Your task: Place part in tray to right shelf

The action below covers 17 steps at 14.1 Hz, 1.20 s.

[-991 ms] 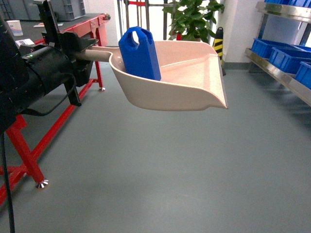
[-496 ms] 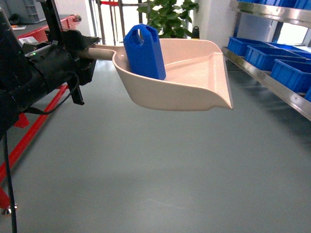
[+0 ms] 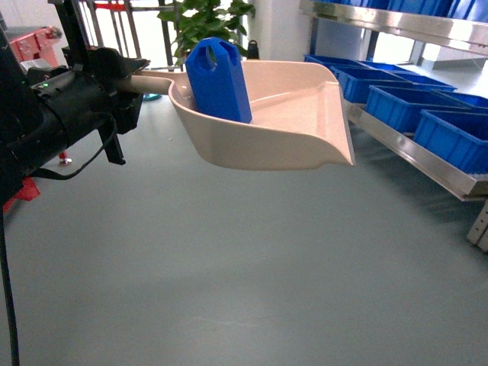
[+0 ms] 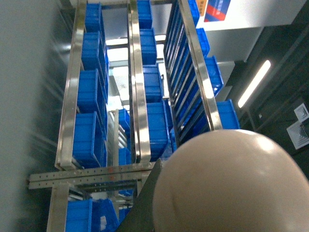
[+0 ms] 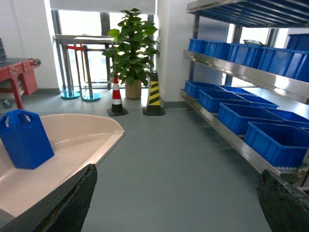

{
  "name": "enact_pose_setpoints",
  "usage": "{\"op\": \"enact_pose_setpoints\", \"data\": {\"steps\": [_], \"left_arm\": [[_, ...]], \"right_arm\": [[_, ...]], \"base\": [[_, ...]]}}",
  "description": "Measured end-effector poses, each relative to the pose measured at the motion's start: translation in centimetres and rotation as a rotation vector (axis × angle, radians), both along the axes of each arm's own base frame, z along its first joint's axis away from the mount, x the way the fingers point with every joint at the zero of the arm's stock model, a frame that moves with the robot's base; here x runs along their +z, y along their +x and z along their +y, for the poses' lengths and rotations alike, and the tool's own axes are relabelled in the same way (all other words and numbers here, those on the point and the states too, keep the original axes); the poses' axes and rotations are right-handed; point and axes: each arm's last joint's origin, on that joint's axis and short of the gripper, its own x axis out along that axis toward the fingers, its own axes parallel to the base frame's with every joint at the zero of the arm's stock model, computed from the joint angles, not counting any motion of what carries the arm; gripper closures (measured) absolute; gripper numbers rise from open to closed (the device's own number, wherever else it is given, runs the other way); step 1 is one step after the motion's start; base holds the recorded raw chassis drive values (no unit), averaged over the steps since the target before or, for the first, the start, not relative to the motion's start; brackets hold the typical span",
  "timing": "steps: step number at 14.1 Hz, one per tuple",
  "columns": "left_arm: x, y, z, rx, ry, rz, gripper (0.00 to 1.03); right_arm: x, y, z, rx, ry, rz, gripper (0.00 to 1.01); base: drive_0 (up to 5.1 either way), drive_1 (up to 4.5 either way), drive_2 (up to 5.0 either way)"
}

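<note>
Swinging right since a second ago, my view has lost most of the red worktop (image 3: 34,42) and gained more shelf (image 3: 415,156). One blue part (image 3: 219,80) stands upright in one beige tray (image 3: 282,133), held out above grey floor (image 3: 229,267). My left pincer (image 3: 126,84) is clamped on the tray's handle; my right pincer's (image 5: 176,203) fingers (image 5: 72,203) stand wide apart. Two rows of blue crates (image 3: 457,137) line the lower shelf, beyond them one potted plant (image 5: 133,48) and two striped cones (image 5: 153,94). No writing is legible.

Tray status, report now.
Left hand shut on tray handle. Part upright in tray. Right hand open. Shelf ahead right, floor between unobstructed.
</note>
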Motion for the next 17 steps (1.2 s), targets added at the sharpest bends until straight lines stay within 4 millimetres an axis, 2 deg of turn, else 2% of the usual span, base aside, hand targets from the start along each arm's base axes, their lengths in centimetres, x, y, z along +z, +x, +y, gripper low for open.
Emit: {"op": "enact_pose_setpoints", "data": {"steps": [17], "left_arm": [[0.00, -0.01, -0.09, -0.002, 0.000, 0.000, 0.89]], "right_arm": [[0.00, 0.00, 0.00, 0.000, 0.000, 0.000, 0.03]], "base": [[-1.6, -1.60, -1.6]]}}
